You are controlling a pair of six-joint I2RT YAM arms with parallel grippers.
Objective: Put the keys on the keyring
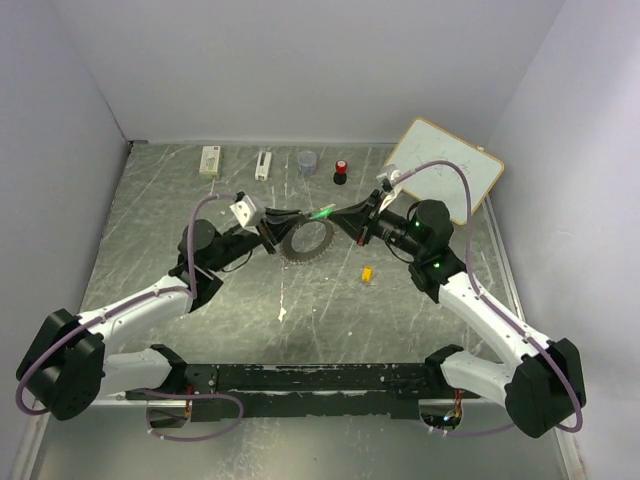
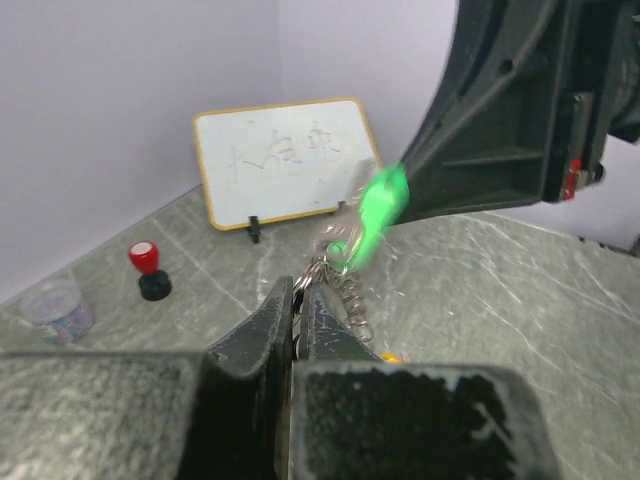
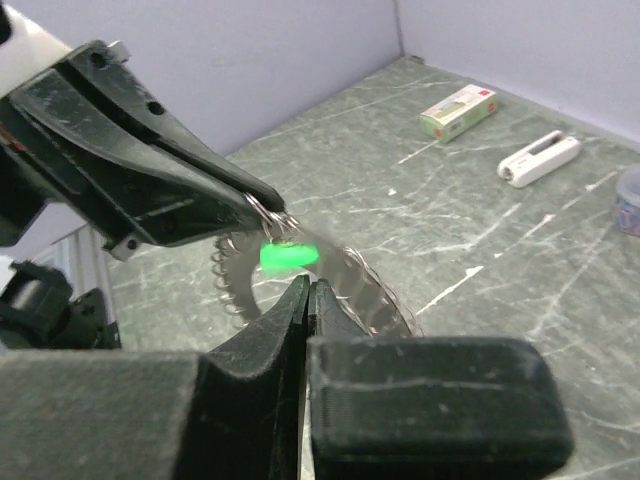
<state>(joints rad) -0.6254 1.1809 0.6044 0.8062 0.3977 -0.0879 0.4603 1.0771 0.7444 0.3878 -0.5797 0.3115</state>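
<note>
**Left end effector**: fingers pressed together, clamped on a wire loop at the rim of the keyring. It reaches in from the left, and its tip meets the ring's left upper edge.

**Right end effector**: fingers together, no gap visible. It reaches in from the right and points at the left one. Its tip is at the green key; whether the key is actually pinched cannot be told.

**Keyring**: a large thin metal ring, its rim crowded with small silvery pieces, hanging in the air from the left grip, well above the tabletop.

**Green key**: bright green, at the ring's upper rim, directly between the two tips and touching or just beside the ring's wire.

**Yellow key**: lies flat on the tabletop, apart from the ring, to its right and nearer the arm bases.

**Far edge of the tabletop, left to right:**
- small white and green box
- white oblong item
- small clear cup
- red-topped black knob

**Far right corner**: small whiteboard with a wooden frame, propped upright on black feet and carrying faint marks.
</note>
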